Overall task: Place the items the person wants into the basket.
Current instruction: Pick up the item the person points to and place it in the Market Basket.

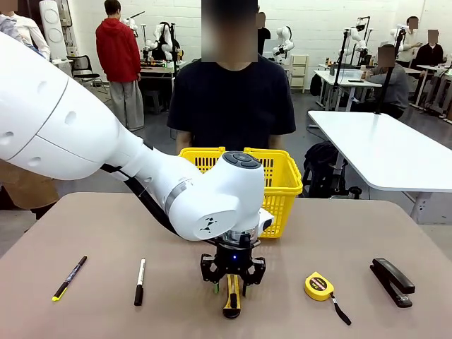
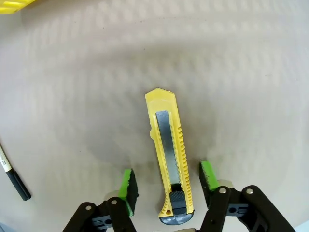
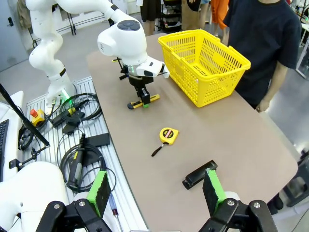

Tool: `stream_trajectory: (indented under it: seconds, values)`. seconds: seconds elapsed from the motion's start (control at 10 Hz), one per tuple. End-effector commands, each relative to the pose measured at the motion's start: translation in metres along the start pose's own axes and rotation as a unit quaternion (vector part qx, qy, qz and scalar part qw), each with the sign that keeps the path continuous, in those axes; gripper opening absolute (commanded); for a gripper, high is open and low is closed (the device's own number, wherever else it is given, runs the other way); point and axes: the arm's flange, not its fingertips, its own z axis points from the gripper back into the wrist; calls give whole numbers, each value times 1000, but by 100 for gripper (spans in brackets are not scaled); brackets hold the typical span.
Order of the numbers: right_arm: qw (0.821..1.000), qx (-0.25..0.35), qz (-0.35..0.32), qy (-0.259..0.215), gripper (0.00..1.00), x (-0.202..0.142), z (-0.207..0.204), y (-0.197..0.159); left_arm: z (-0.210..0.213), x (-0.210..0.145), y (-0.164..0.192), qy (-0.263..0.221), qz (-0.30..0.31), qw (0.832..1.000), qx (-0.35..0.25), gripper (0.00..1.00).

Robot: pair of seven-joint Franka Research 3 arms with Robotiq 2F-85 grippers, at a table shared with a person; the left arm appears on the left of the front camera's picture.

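The yellow-and-black utility knife [image 1: 232, 300] [image 2: 168, 150] [image 3: 144, 101] lies flat at the table's near middle. My left gripper [image 1: 232, 279] [image 2: 168, 181] [image 3: 141, 92] hangs low over it, open, one green pad on each side of the handle, clear of it. To its left lies the black marker with white barrel [image 1: 140, 281] [image 2: 14, 180]. The yellow tape measure [image 1: 319, 286] [image 3: 168, 135] sits to the right. Behind the yellow basket [image 1: 286, 185] [image 3: 205, 63] stands the person in navy [image 1: 233, 99], arms down. My right gripper [image 3: 155, 191] is open, high off the table's side, holding nothing.
A thin black pen with yellow tip [image 1: 69, 277] lies at the near left and a black stapler [image 1: 392, 281] [image 3: 199, 175] at the near right. The left arm's bulky wrist [image 1: 219, 194] stands in front of the basket. Cables and a controller [image 3: 77, 108] lie beside the table.
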Motion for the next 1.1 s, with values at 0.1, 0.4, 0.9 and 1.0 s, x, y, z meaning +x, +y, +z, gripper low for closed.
stream_trajectory:
  seconds: [0.1, 0.4, 0.9, 1.0]
  values:
    - [1000, 6, 8, -18, 100, 5, 1, -2, -4, 1, -7, 6, 14, 1000, 4, 0]
    - [1000, 6, 8, -18, 100, 5, 1, -2, -4, 0, -7, 6, 12, 1000, 5, 0]
    - [1000, 6, 8, -18, 100, 5, 1, -2, 127, -33, 36, -3, -109, 991, -74, 0]
    - [1000, 6, 8, -18, 100, 5, 1, -2, 169, -52, 49, -8, -145, 986, -83, 0]
